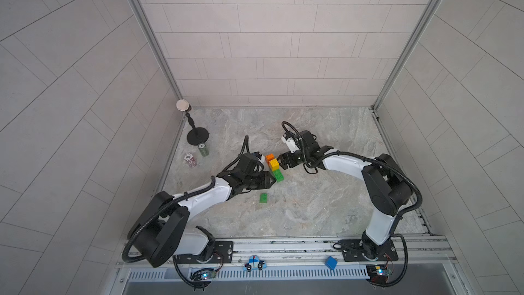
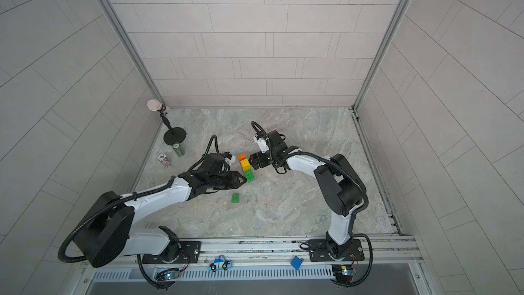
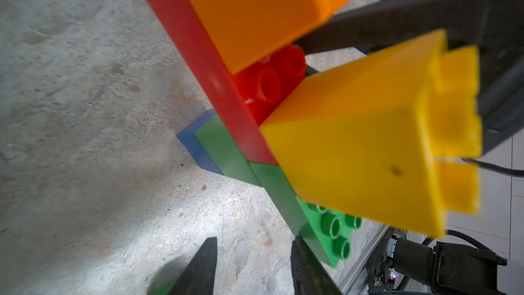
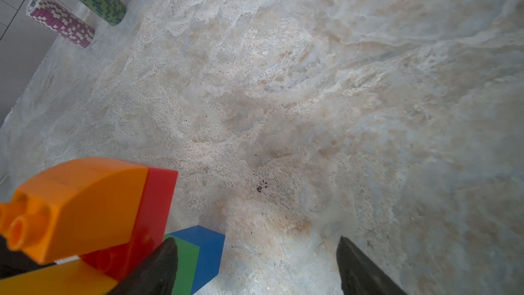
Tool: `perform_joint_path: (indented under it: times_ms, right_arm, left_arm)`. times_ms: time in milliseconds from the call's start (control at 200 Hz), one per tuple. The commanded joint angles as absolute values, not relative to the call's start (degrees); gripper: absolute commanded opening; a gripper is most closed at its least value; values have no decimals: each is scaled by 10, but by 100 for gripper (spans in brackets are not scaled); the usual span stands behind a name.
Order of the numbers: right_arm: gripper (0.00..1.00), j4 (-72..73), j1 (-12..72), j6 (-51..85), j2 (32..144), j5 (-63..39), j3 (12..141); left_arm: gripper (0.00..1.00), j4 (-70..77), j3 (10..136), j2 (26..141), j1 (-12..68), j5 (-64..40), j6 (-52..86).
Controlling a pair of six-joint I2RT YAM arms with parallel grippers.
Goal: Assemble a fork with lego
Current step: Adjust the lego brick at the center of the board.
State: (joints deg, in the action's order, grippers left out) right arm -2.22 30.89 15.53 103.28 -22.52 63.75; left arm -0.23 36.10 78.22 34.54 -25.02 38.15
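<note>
Tabletop of grey marbled stone (image 1: 326,194) carries, in both top views, the fork (image 1: 275,169) (image 2: 247,170) of chunky studded plastic bricks. It stands upright near the middle, between your two arms, with its orange prong (image 1: 269,156) and yellow prong (image 1: 274,163) uppermost. Your left gripper (image 1: 272,179) meets it at the green end, and your right gripper (image 1: 281,163) sits just beside the yellow prong on the opposite side. A small loose green brick (image 1: 263,197) lies flat near the left gripper, apart from the fork. Well apart, by the left wall, stand a green poker-chip stack (image 1: 203,149), a maroon-and-white poker-chip stack (image 1: 190,160) and a black round-based stand (image 1: 197,137).

In the left wrist view you see the blue stem brick (image 3: 195,148) on the table, a green brick above it, then the red bar (image 3: 204,66) and the long green bar (image 3: 283,202). The left gripper's jaws stand apart with table showing between them. One fingertip (image 3: 306,268) overlaps the green bar's end, and you cannot tell whether it presses. A dark finger of the right gripper lies beyond the two prongs.

In the right wrist view the right gripper's jaws are spread wide, clamping nothing.
</note>
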Motion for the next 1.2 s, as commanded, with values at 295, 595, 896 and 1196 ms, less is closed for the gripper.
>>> perform_joint_path:
  times_ms: [295,595,896,1196]
  right_arm:
    - [88,-31,278,190,985,-138,601]
    - [89,-19,271,233,918,-40,543]
    - [88,-99,372,232,621,153,409]
    - [84,-150,554,261,478,180,362]
  left_arm:
    - [48,32,377,805,363,-241,396]
    - [49,46,370,805,370,-241,403]
    - [57,6,257,612,368,-130,411]
    - [43,113,211,643,333,-153,418]
